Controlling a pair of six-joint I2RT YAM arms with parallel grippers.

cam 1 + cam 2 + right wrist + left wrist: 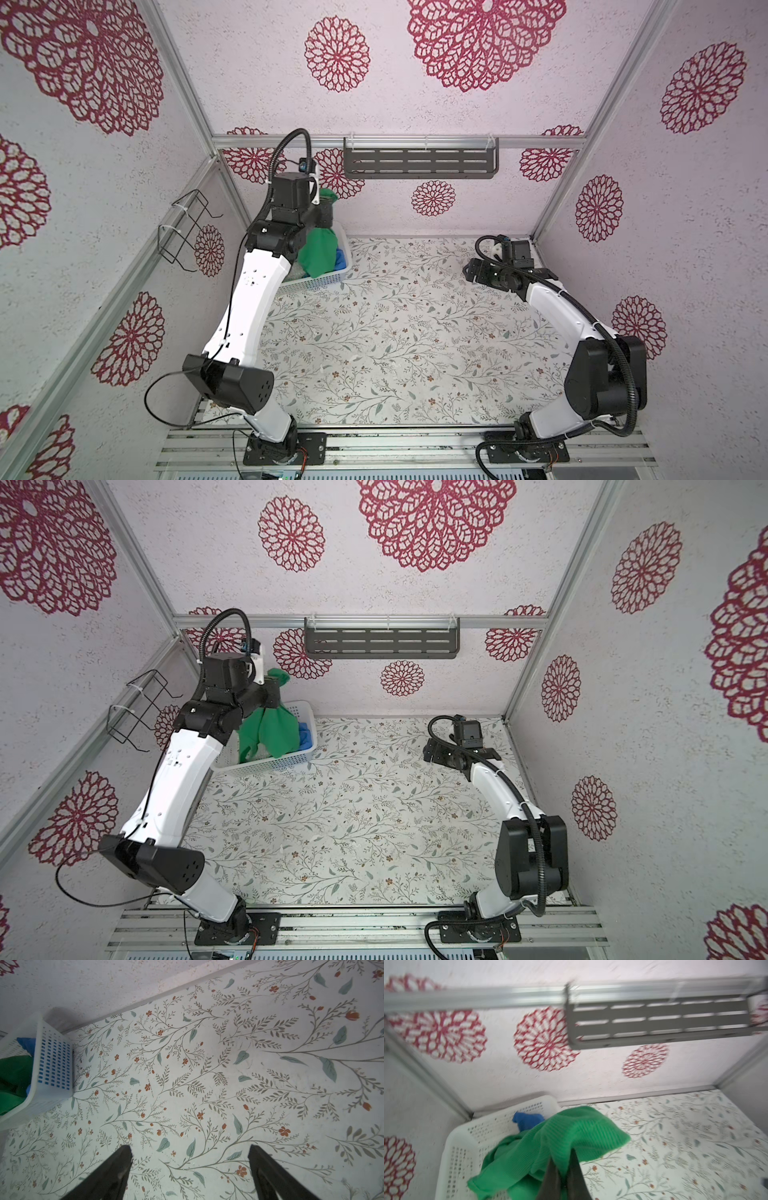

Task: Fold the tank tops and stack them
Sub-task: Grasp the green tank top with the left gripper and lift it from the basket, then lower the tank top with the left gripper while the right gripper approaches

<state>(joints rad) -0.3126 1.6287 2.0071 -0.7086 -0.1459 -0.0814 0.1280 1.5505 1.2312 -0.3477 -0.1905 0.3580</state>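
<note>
At the left of both top views we see the left gripper [561,1155] clamped on the bright green soft-cloth tank top [318,253], which hangs into the white perforated plastic basket [320,284] holding the royal blue soft-cloth tank top [341,259], while at the right the right gripper [190,1151] hangs with jaws apart, holding nothing, over the floral-patterned tabletop [395,332].

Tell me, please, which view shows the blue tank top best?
The left wrist view: the blue tank top shows largest there, a bunched patch in the white basket beside the green tank top. Both top views catch a sliver; the right wrist view, a corner.
</note>
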